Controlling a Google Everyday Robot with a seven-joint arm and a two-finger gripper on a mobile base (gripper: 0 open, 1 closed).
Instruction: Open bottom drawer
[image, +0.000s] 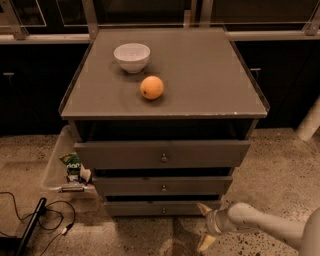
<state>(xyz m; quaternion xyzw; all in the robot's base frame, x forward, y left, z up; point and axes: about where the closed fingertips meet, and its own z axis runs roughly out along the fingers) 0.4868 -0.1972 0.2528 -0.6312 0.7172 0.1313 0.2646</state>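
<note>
The bottom drawer (135, 208) is the thinnest grey front at the foot of the grey cabinet, with a small round knob (163, 210) at its centre. It sits close under the middle drawer (130, 186), and its interior does not show. My gripper (205, 226) is low near the floor, just off the bottom drawer's right end and to the right of the knob. Its two pale fingertips (203, 208) are spread apart, one above the other, and hold nothing. The white arm reaches in from the lower right.
A white bowl (132, 56) and an orange (152, 87) rest on the cabinet top (210, 75). The top drawer (115, 154) stands out the most. A clear bin (55, 170) with packets stands at the cabinet's left. Cables (50, 220) lie on the speckled floor.
</note>
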